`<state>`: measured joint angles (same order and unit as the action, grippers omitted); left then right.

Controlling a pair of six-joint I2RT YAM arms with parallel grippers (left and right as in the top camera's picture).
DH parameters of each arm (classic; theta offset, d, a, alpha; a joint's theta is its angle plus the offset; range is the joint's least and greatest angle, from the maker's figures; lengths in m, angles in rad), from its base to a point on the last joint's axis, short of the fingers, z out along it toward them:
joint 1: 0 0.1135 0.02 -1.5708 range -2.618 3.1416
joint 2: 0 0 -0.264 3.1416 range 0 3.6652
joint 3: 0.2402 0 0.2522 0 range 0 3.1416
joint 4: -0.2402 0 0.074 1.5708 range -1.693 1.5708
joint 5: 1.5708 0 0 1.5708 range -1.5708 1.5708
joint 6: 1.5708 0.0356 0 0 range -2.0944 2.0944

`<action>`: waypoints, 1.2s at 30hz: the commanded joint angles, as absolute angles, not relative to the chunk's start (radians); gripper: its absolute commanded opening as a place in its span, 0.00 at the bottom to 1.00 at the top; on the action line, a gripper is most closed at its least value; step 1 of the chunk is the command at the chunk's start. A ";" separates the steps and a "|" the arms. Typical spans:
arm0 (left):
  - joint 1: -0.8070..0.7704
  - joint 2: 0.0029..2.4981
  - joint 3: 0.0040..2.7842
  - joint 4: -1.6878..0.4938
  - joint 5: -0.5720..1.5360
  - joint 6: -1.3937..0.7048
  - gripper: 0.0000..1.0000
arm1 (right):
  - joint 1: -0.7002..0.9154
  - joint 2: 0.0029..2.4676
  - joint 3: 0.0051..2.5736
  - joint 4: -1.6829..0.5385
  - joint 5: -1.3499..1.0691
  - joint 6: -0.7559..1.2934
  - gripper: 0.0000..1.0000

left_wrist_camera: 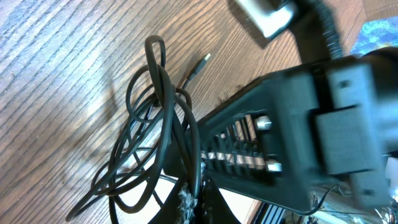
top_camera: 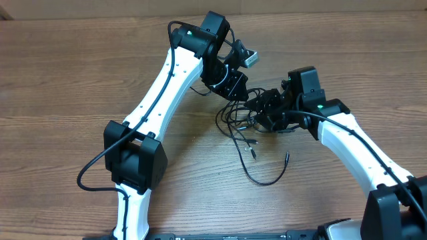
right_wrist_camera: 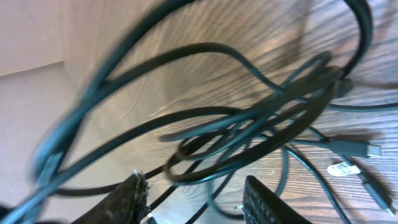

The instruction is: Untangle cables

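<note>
The cables [top_camera: 233, 122] — thin, black, flexible — hang in 1 knotted bundle of overlapping loops from the left claw, above the wood table [top_camera: 67, 80]. 1 long strand curves away from it, and 2 small plugs [top_camera: 253, 152] rest nearby — 1 metal-tipped.

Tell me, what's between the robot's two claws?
The tangled cables lie between the left claw and the right claw, seen in the overhead view.
</note>
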<state>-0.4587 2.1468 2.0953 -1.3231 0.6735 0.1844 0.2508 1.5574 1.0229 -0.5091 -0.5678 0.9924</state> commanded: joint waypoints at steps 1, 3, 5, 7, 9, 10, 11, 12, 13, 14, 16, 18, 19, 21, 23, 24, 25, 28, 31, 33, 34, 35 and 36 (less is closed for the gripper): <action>-0.465 2.105 2.116 -1.327 0.669 0.178 0.04 | 0.240 1.503 1.069 -0.502 -0.640 0.974 0.50; -0.465 2.105 2.116 -1.325 0.670 0.178 0.04 | 0.240 1.500 1.069 -0.504 -0.683 0.976 0.51; -0.465 2.105 2.116 -1.320 0.670 0.178 0.04 | 0.242 1.500 1.069 -0.513 -0.727 0.983 0.51; -0.464 2.105 2.118 -1.318 0.673 0.178 0.04 | 0.247 1.500 1.069 -0.530 -0.735 0.995 0.51; -0.465 2.105 2.119 -1.317 0.686 0.175 0.04 | 0.256 1.500 1.068 -0.533 -0.734 0.999 0.52; -0.464 2.105 2.120 -1.319 0.700 0.175 0.04 | 0.258 1.500 1.068 -0.533 -0.725 1.012 0.54; -0.464 2.105 2.122 -1.319 0.719 0.175 0.04 | 0.260 1.500 1.067 -0.533 -0.719 1.028 0.56; -0.464 2.105 2.124 -1.318 0.737 0.175 0.04 | 0.260 1.500 1.067 -0.532 -0.715 1.047 0.60; -0.464 2.105 2.124 -1.315 0.760 0.175 0.04 | 0.260 1.500 1.067 -0.531 -0.708 1.074 0.63; -0.465 2.105 2.124 -1.312 0.783 0.175 0.04 | 0.260 1.500 1.067 -0.529 -0.703 1.088 0.66; -0.466 2.105 2.124 -1.308 0.811 0.175 0.04 | 0.262 1.500 1.067 -0.529 -0.673 1.125 0.70; -0.466 2.105 2.124 -1.304 0.837 0.174 0.04 | 0.266 1.500 1.067 -0.528 -0.638 1.149 0.70; -0.466 2.105 2.124 -1.303 0.847 0.174 0.04 | 0.268 1.500 1.067 -0.528 -0.625 1.160 0.71; -0.465 2.105 2.124 -1.297 0.866 0.155 0.04 | 0.274 1.500 1.067 -0.511 -0.598 1.203 0.72; -0.464 2.105 2.124 -1.294 0.866 0.144 0.04 | 0.274 1.500 1.067 -0.491 -0.581 1.215 0.71; -0.464 2.104 2.124 -1.293 0.866 0.137 0.04 | 0.274 1.500 1.067 -0.483 -0.565 1.228 0.71; -0.463 2.103 2.124 -1.291 0.867 0.121 0.04 | 0.274 1.500 1.067 -0.482 -0.545 1.245 0.70; -0.463 2.095 2.126 -1.281 0.886 0.087 0.04 | 0.274 1.500 1.067 -0.480 -0.481 1.282 0.66; -0.463 2.086 2.144 -1.272 0.968 0.087 0.04 | 0.274 1.501 1.067 -0.478 -0.412 1.291 0.62; -0.464 2.080 2.158 -1.274 0.997 0.087 0.04 | 0.274 1.502 1.067 -0.477 -0.387 1.291 0.57; -0.464 2.078 2.164 -1.274 1.012 0.088 0.04 | 0.274 1.503 1.067 -0.477 -0.373 1.291 0.54; -0.464 2.075 2.169 -1.274 1.020 0.089 0.04 | 0.274 1.504 1.067 -0.477 -0.362 1.291 0.50; -0.464 2.074 2.173 -1.274 1.021 0.089 0.04 | 0.274 1.504 1.067 -0.476 -0.351 1.291 0.48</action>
